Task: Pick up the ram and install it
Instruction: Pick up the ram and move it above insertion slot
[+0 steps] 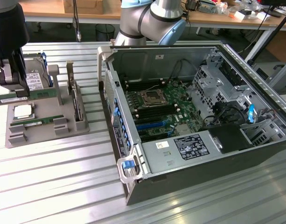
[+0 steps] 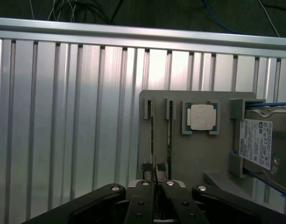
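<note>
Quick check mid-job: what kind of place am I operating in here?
Probably a robotics lab bench for computer assembly: an open computer case, motherboard exposed, a grey parts tray on a slatted aluminium table, cluttered desks behind.

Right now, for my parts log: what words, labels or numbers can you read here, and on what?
No text here reads legibly.
Hard drive white label: print too small to read.
Power supply label: blurred.
Ram sticker: too small to read.
Processor markings: not readable.
</note>
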### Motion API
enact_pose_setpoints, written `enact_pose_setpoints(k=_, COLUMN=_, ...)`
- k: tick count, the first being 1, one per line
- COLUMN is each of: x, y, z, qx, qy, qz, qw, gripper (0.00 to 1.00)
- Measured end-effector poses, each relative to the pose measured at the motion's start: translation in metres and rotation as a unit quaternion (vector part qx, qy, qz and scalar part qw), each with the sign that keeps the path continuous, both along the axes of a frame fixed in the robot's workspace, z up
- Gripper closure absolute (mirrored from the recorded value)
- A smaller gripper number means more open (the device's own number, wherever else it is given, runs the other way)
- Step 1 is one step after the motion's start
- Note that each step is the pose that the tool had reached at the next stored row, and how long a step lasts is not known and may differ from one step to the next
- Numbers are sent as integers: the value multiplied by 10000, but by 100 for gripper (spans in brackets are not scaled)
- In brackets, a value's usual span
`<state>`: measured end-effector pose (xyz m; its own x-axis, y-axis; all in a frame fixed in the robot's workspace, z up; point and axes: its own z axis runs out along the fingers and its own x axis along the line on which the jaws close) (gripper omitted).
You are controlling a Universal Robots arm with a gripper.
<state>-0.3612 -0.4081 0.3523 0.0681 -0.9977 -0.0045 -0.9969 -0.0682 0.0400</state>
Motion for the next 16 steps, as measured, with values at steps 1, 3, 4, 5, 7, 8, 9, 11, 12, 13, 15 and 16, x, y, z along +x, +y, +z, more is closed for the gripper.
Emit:
enact_pose_setpoints(k=1, x=0, y=0, z=7, qx=0, qy=0, qz=0, qw=10000, gripper=88)
enact_pose_setpoints(k=3, x=0, y=0, z=13, qx=0, qy=0, qz=0, qw=10000, gripper=88)
enact_pose_setpoints(k=4, x=0, y=0, z=17, qx=0, qy=0, qz=0, qw=10000, gripper=88)
enact_pose_setpoints(k=5, x=0, y=0, z=20, qx=0, qy=0, qz=0, qw=10000, gripper=88)
enact_pose_setpoints(k=7, x=0, y=0, z=34, qx=0, qy=0, qz=0, qw=10000, gripper=88)
enact_pose_setpoints(k=8, x=0, y=0, z=40, qx=0, qy=0, qz=0, qw=10000, gripper=88)
enact_pose_setpoints(k=9, x=0, y=0, z=48, qx=0, qy=0, qz=0, qw=10000, gripper=88)
enact_pose_setpoints(k=11, x=0, y=0, z=55, qx=0, qy=0, qz=0, qw=10000, gripper=88)
enact_pose_setpoints(k=12, x=0, y=0, z=58, qx=0, qy=0, qz=0, qw=10000, gripper=88)
enact_pose_setpoints(k=13, x=0, y=0, z=62, qx=0, qy=0, qz=0, qw=10000, gripper=88)
enact_pose_setpoints(k=15, x=0, y=0, z=72, qx=0, qy=0, qz=0, qw=10000, gripper=88)
enact_pose_setpoints(k=16, x=0, y=0, z=76, qx=0, qy=0, qz=0, qw=10000, gripper=88)
